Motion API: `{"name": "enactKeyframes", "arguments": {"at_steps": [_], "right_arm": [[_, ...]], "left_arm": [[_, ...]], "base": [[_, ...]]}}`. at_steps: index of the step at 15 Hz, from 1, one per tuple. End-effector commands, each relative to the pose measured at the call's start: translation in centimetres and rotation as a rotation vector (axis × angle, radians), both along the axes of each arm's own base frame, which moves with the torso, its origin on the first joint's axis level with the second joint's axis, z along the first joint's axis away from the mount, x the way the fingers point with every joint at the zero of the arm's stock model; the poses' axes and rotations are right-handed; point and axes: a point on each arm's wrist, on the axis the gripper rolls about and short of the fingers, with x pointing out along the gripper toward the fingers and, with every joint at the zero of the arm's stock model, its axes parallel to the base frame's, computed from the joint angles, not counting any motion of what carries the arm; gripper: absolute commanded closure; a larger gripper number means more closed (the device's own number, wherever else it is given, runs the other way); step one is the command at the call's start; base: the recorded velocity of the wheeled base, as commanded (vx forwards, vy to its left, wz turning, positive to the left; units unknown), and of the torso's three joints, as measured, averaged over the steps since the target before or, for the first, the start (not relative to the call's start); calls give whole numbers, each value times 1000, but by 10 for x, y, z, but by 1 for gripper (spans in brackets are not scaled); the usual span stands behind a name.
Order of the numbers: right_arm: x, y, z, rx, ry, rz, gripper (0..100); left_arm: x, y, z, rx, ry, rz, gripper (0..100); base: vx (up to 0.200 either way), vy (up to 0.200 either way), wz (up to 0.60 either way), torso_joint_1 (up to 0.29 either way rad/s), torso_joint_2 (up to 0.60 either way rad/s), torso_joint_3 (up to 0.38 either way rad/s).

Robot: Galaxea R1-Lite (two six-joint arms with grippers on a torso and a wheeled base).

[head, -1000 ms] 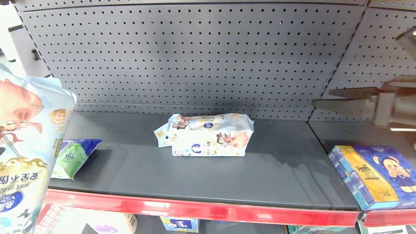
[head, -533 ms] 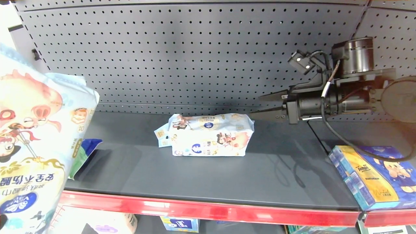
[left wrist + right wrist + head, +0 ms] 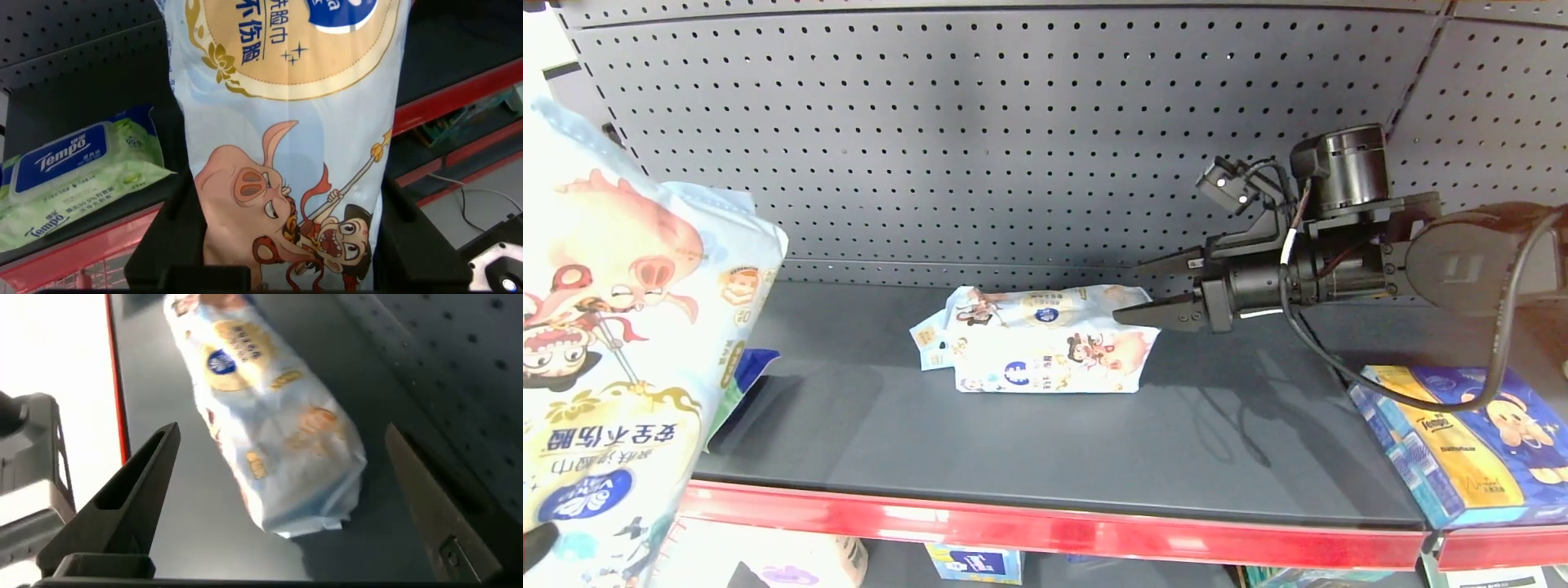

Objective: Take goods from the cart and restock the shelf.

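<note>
On the grey metal shelf [image 3: 1013, 441] lies one cartoon-printed white tissue pack [image 3: 1045, 343], the right gripper [image 3: 1131, 292] beside it, jaws wide open and empty; the left gripper [image 3: 286, 245], jaws clamped, holds a second pack [image 3: 613, 327], not yet shelved.

Shelf [image 3: 1045, 457]: tissue pack [image 3: 1045, 343] centre, green wipes [image 3: 82, 175] left, blue box [image 3: 1462, 441] right.

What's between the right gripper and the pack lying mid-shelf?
Nothing visible does. The open right gripper is close by the right end of the pack, and the pack shows clear between its fingers. The bag in the left gripper is far off to the left.
</note>
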Motion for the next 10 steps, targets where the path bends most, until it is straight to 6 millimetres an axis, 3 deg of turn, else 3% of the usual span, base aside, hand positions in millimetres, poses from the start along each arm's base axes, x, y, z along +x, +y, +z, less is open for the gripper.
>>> {"name": "enactKeyframes", "arguments": {"at_steps": [1, 7, 10], "right_arm": [[5, 1, -9, -18, -25, 36, 0], [26, 4, -26, -49, -98, 99, 0], [27, 5, -36, -76, -117, 124, 0]], "left_arm": [[0, 0, 1, 0, -1, 0, 100], [0, 0, 2, 0, -3, 2, 100], [2, 0, 2, 1, 2, 2, 100]], "base": [[0, 0, 0, 0, 0, 0], [0, 0, 0, 0, 0, 0], [0, 0, 0, 0, 0, 0]]}}
